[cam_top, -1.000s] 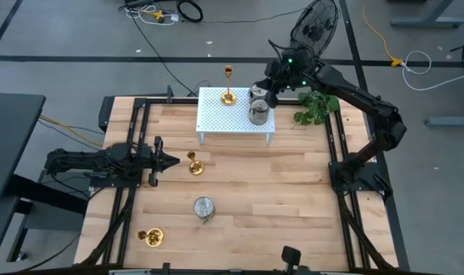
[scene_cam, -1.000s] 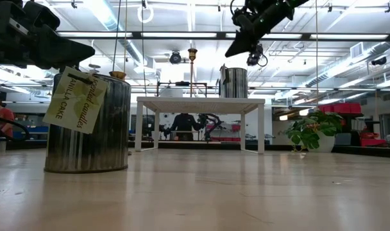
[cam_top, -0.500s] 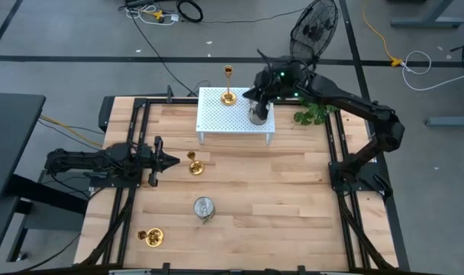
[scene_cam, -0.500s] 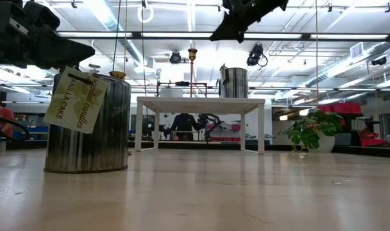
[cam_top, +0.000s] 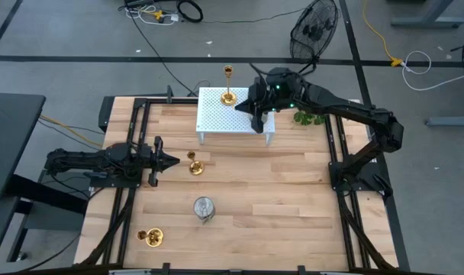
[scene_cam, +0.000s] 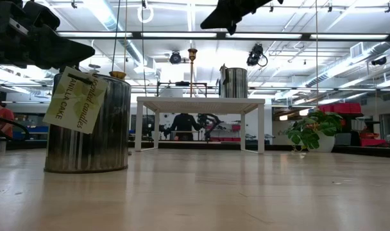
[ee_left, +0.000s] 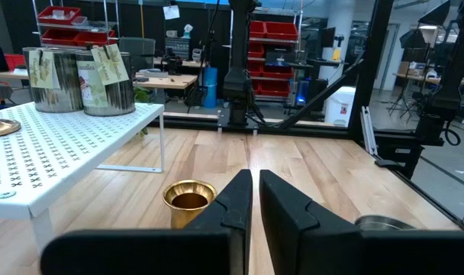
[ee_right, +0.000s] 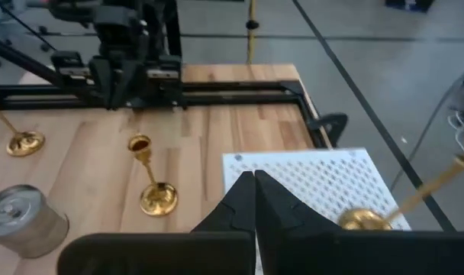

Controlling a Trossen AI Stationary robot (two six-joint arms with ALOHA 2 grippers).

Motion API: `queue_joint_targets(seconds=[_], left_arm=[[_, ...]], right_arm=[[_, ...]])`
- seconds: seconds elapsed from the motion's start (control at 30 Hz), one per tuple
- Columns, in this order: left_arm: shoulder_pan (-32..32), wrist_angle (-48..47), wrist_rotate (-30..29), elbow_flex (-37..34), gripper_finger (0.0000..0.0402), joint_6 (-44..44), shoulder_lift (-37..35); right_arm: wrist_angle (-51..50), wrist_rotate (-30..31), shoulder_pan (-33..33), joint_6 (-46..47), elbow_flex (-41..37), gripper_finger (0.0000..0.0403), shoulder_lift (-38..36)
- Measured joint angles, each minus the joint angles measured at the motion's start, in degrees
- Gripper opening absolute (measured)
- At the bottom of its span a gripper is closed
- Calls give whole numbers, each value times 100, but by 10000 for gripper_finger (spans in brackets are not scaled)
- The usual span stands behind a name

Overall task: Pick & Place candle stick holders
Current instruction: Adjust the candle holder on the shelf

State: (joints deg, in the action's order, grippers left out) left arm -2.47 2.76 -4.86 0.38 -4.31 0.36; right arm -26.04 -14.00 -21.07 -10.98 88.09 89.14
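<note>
A white perforated rack (cam_top: 230, 116) stands at the table's far side. On it are a tall gold candle stick holder (cam_top: 229, 95) and two silver can-like holders (ee_left: 83, 76), which my right arm hides in the high view. My right gripper (cam_top: 251, 107) hangs shut well above the rack's right part (scene_cam: 211, 20), touching nothing. Another gold holder (cam_top: 194, 164) stands upright on the table just right of my left gripper (cam_top: 171, 160), which is shut and level. A silver can (cam_top: 204, 208) stands mid-table. A third gold holder (cam_top: 150, 237) is near the front left.
A green leafy plant (cam_top: 312, 114) sits right of the rack, under my right arm. Black frame rails (cam_top: 133, 137) run along the table's left and right sides. The wood (cam_top: 278, 191) between the rack and the near edge holds only the silver can and two gold holders.
My right gripper has swung toward the table's left, from over the silver cans to just left of them, and has turned a little. It stays shut and high. The cans, plain in the high view before, are now hidden under the arm.
</note>
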Motion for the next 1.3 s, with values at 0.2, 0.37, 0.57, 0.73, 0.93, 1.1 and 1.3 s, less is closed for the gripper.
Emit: queue_joint_targets(seconds=[0.2,0.37,0.57,0.73,0.93,1.1,1.3], left_arm=[[-1,-1,-1,-1,32,-1,0],[-1,1,0,-2,32,-1,0],[0,0,0,0,32,1,0],[-1,1,0,0,32,-1,0],[0,-1,0,-1,32,0,0],[1,-1,-2,0,32,-1,0],[1,-1,0,-1,32,0,0]], right_arm=[[739,0,364,0,-446,0,2],[1310,0,629,2,-930,0,11],[1636,1,862,313,-1459,0,10],[1711,0,1087,306,-1977,0,-171],[2016,0,1331,304,-2763,0,-734],[2644,2,1517,303,-3651,0,-1428],[3409,1,1676,304,-4784,0,-2258]])
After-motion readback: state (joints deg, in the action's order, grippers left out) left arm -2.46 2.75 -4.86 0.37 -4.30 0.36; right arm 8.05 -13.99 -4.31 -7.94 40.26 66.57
